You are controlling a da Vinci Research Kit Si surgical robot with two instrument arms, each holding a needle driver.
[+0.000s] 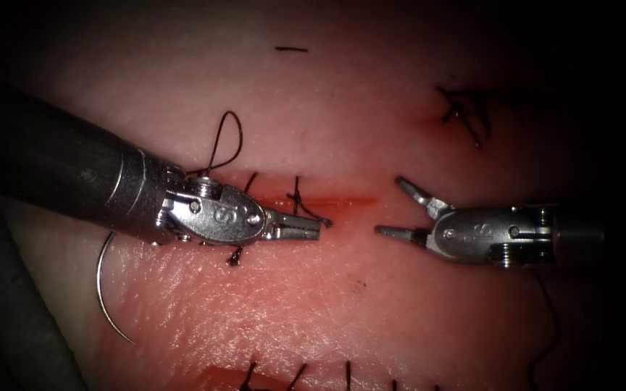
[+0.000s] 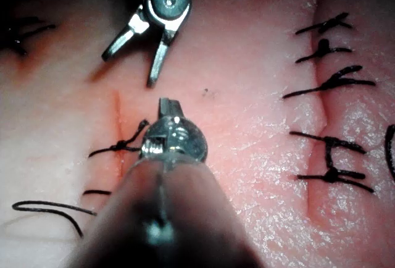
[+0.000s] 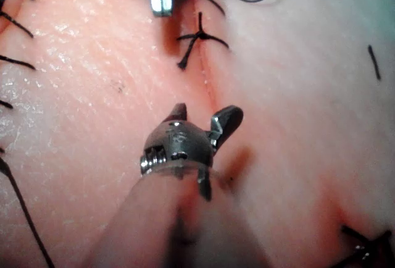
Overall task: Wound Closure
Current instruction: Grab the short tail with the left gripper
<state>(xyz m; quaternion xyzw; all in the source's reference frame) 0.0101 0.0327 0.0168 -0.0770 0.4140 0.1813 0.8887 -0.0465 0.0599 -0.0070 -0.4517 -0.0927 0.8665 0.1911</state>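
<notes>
Item: pale pink slab of pork tissue (image 1: 371,94) with a short reddened cut (image 1: 335,203) running roughly 9-to-3 o'clock across the endoscope view.

Item: left arm's steel needle driver (image 1: 306,226), entering from 9 o'clock. Jaws pressed together, tip lying against the tail of a dark knotted stitch (image 1: 297,197) on the cut; whether a strand is actually pinched cannot be told. In its own wrist view the tool (image 2: 168,107) sits just beside that knot (image 2: 120,146).

Item: right arm's steel needle driver (image 1: 400,206), entering from 3 o'clock. Jaws spread wide, grasping nothing, tips facing the left tool across a short gap over the cut's unstitched stretch. Seen spread in its wrist view (image 3: 200,117) also.

Item: thin curved steel needle (image 1: 106,293), lying free on the tissue surface at about 7 o'clock from the left tool's jaws, below its shaft; not in the tissue, held by neither tool. Its arc runs roughly 12-to-5 o'clock, bowing toward 9 o'clock. The left arm is judged far nearer; the right tool is well apart.

Item: dark thread loop (image 1: 226,141), at 11 o'clock from the left jaws.

Item: red fluid (image 1: 327,199), along the cut.
</notes>
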